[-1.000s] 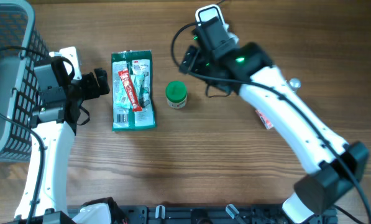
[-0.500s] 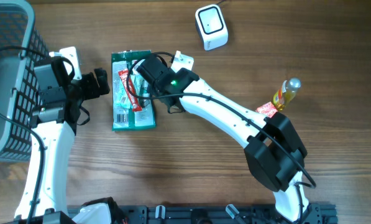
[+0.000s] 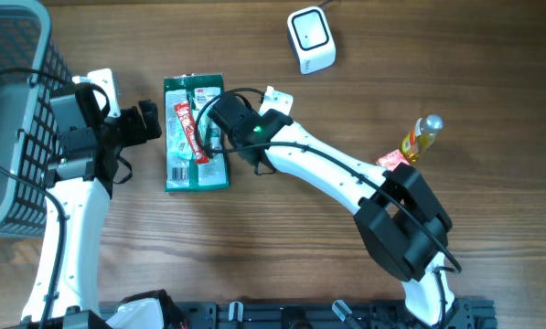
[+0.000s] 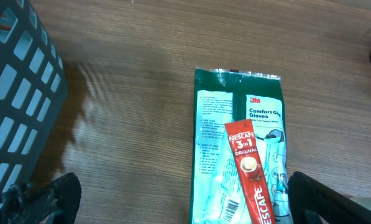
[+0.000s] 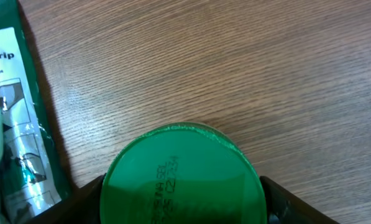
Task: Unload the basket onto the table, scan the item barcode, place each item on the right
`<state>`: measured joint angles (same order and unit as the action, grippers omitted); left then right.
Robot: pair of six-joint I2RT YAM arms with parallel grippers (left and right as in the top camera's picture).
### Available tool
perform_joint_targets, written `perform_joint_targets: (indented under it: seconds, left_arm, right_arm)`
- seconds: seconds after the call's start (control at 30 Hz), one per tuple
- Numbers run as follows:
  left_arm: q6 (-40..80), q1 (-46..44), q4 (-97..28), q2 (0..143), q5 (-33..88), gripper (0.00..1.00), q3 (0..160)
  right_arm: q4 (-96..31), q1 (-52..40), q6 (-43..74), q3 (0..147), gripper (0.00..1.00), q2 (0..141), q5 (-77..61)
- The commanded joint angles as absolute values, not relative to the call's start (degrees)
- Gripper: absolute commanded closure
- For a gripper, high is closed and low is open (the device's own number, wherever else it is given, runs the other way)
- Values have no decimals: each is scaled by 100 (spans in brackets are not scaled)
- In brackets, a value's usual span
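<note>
right arm point(image 3: 346, 178): was swung from the top down to the middle | scanner point(image 3: 311, 38): uncovered, top middle | left gripper point(image 3: 149, 122): kept wide apart, nothing held | green jar point(image 5: 182, 174): low in the wrist view, flanked by right gripper point(image 5: 182, 202); whether it is squeezed cannot be told; pick-up likely begun, scan not done

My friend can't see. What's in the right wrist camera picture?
A round green lid with tiny printed numbers fills the bottom, with dark gripper fingers on both sides. Behind is a brown wooden table, and a green glove packet at the left edge.
</note>
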<state>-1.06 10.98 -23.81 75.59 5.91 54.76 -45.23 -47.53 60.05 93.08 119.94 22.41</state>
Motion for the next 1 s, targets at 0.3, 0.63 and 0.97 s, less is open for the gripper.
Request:
perform_joint_targets:
  seconds: [0.3,0.63,0.97]
  left_arm:
    - [-150,1125,-2368,7577,615,0,5520]
    - [-150,1125,-2368,7577,615,0,5520]
    - [-150,1125,-2368,7577,615,0,5520]
  right_arm:
    - [-5221,-4685,2163,9255,0,11990,2075]
    - [-5240,-4438,5789,9255,0,11990,1013]
    - [-5356,-4434,8423,9253,11,11990,1066]
